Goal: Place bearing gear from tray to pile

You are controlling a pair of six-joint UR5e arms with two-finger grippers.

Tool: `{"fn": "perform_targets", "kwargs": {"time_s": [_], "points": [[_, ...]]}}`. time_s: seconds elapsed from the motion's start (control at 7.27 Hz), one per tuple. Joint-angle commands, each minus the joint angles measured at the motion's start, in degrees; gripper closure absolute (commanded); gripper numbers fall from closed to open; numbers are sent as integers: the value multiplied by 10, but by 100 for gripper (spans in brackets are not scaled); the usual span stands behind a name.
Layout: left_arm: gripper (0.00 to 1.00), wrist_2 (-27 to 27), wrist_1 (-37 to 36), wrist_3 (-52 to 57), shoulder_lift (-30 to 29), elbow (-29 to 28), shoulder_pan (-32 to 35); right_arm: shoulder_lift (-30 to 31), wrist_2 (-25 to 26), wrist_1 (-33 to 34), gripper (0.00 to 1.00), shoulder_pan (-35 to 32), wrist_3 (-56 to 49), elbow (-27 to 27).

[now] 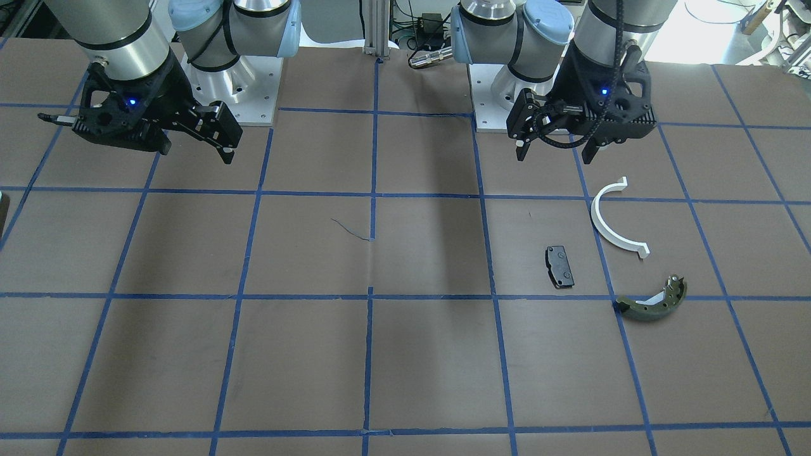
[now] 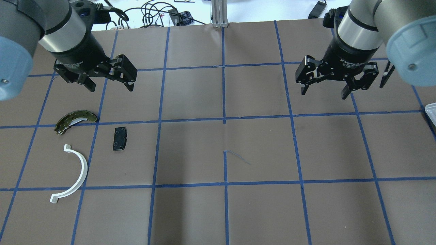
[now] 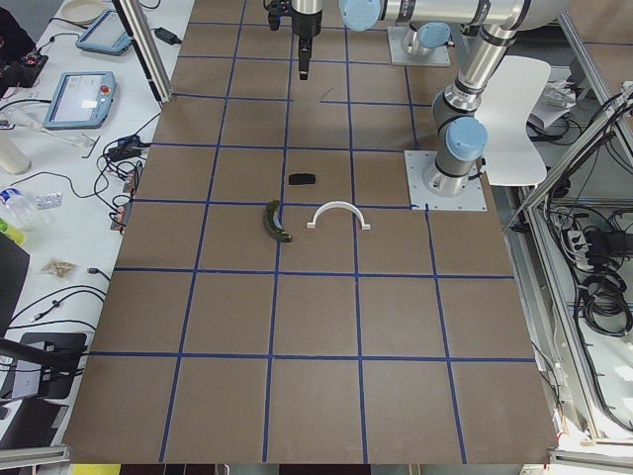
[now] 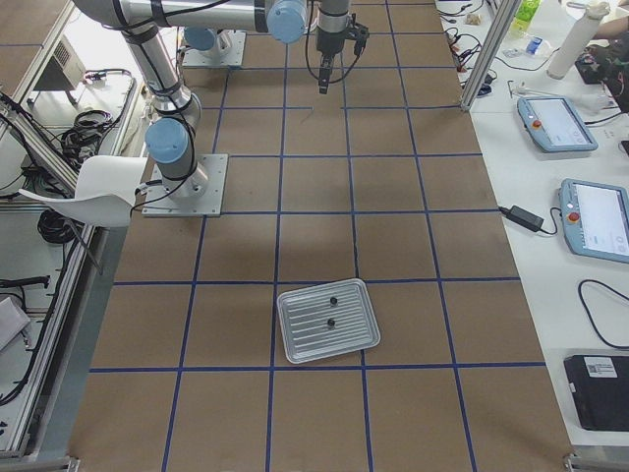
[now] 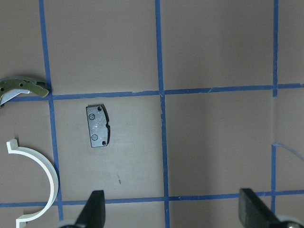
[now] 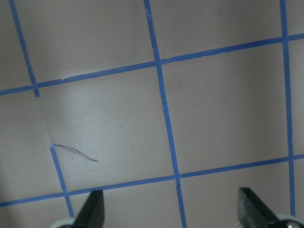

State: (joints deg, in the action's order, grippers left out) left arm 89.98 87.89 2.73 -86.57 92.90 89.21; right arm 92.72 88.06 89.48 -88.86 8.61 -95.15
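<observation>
Both arms hang above the brown, blue-taped counter (image 2: 224,146) with nothing in their grasp. The left fingers (image 2: 129,76) are spread wide and empty, and the right fingers (image 2: 304,78) are likewise spread apart over bare paper. The pile sits on the robot's left side of the counter, below and in front of the left arm. It is made up of an olive-green brake shoe (image 2: 76,119) lying across a tape line, a black brake pad (image 2: 120,138) just beside it, and a white half-ring (image 2: 81,166) nearer the robot; the three lie near one another without touching. The metal tray (image 4: 354,334) rests far off at the robot's right end of the counter, well apart from the pile, and only its corner shows at the edge of the overhead view. Two small dark parts (image 4: 333,299) lie in the tray, separate from each other and too small to tell which is the bearing gear
</observation>
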Motion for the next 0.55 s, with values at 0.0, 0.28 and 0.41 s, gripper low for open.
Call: {"fn": "perform_targets", "kwargs": {"time_s": [0.0,0.28,0.41], "points": [[0,-2,0,0,0,-1,0,0,0,0,0,0,0,-3],[0,-1,0,0,0,-1,0,-1,3,1,0,0,3,-3],[0,0,0,0,0,0,0,-3,4,2,0,3,-3,-6]]}}
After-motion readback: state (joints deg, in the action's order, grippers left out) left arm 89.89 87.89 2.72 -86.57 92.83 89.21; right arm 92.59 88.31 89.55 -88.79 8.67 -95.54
